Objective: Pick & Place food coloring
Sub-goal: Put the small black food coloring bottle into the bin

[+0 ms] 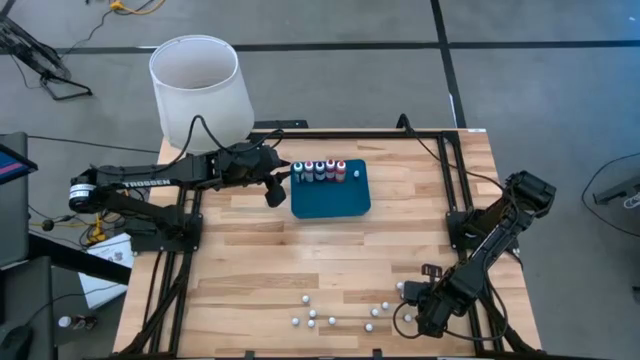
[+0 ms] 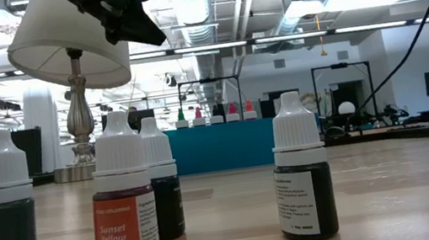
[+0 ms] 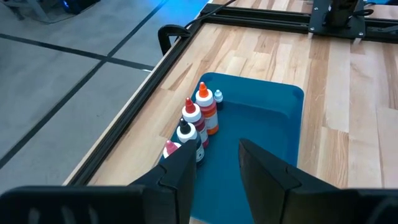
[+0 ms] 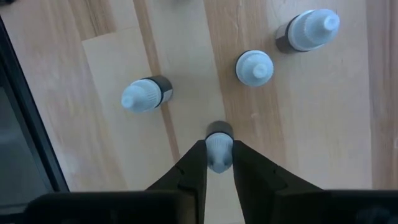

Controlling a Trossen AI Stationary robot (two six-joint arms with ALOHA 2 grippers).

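Note:
Several food coloring bottles (image 1: 320, 170) with colored bodies and white caps stand in a row along the far edge of the teal tray (image 1: 335, 200); they also show in the left wrist view (image 3: 198, 121). More white-capped bottles (image 1: 335, 318) stand loose on the table near its front edge, and in the low view (image 2: 124, 197). My right gripper (image 4: 218, 149) points down at the near right, shut on one of these bottles (image 4: 218, 132). My left gripper (image 3: 217, 155) hovers open beside the tray's left end (image 1: 273, 190), with nothing between its fingers. My right gripper pinches the bottle's white cap (image 4: 218, 159) between its two fingers, coming from above and pointing down. The bottle stays upright, its dark body below the fingers. Whether its base is on the table I cannot tell.
Three other bottles (image 4: 254, 67) stand close around the held one. A white lampshade (image 1: 195, 90) sits past the table's far left corner. Black frame rails (image 1: 455, 190) run along the table's sides. Bare wood lies between the tray and the loose bottles.

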